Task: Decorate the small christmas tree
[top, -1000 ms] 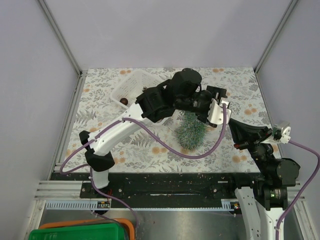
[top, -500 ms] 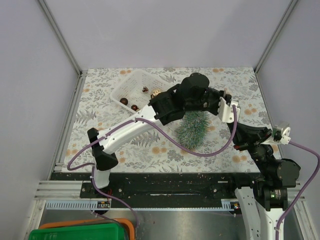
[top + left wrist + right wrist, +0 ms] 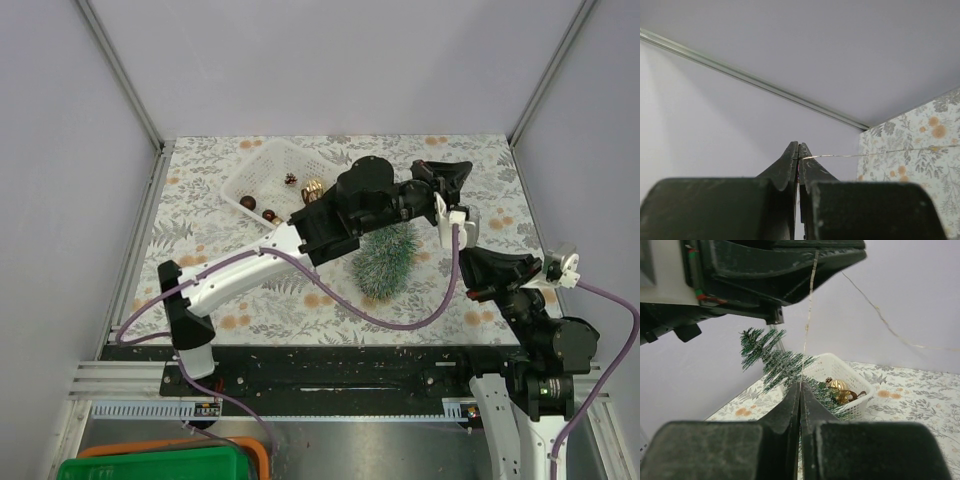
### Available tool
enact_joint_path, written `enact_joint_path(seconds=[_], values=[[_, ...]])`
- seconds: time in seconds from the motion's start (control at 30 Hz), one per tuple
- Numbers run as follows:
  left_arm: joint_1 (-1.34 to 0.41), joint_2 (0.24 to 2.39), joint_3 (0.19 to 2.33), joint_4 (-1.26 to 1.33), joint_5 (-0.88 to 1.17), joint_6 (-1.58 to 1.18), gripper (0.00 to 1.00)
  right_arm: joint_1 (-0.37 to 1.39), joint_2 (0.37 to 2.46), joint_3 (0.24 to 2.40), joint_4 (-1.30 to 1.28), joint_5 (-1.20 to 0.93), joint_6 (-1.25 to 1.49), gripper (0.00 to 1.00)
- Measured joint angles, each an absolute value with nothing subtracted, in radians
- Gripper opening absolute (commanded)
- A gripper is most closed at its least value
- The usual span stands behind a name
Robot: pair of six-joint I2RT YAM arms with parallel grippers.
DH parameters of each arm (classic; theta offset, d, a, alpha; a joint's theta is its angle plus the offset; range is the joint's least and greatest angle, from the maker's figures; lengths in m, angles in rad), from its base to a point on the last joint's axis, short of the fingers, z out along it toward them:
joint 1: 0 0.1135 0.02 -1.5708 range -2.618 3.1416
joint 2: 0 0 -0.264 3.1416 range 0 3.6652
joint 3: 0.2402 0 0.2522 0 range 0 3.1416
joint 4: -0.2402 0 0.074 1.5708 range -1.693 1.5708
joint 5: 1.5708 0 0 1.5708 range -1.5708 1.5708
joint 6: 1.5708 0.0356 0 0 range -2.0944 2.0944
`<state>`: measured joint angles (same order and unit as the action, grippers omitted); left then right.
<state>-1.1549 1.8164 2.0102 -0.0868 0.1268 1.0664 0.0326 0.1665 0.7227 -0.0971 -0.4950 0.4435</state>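
The small christmas tree (image 3: 385,258) stands on the leaf-print cloth, its frosted green bristles also showing in the right wrist view (image 3: 775,360). My left gripper (image 3: 450,178) hangs above and behind the tree, shut on a thin metallic wire (image 3: 865,155) that runs off to the right of its tips (image 3: 798,146). My right gripper (image 3: 468,256) sits just right of the tree, shut (image 3: 800,385) on the same wire (image 3: 810,305), which rises straight up to the left gripper (image 3: 815,255). A second strand (image 3: 880,320) trails away to the right.
A white basket (image 3: 262,165) stands at the back left holding a gold ornament (image 3: 313,188), a pine cone (image 3: 291,179) and dark balls (image 3: 247,203). Grey walls close in the back and both sides. The left arm (image 3: 260,260) crosses the cloth diagonally.
My left gripper has shut on the wire and swung from above the tree toward the back right. The basket's contents have come into sight. The right arm has stayed put.
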Motion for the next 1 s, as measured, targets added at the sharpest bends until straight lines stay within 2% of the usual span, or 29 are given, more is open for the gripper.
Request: enact_joint_path(seconds=[0.37,0.73,1.0], values=[[-1.253,1.487,1.636,0.141,0.039,1.317,0.05,0.033,0.167,0.717,-0.063,-0.548,0.453,0.00],[-1.273,1.337,1.436,0.252,-0.045,1.525,0.08,0.036,0.203,0.720,-0.002,-0.665,0.470,0.02],[-1.272,1.235,1.401,0.384,-0.129,1.628,0.08,0.037,0.250,0.720,0.046,-0.767,0.521,0.11]])
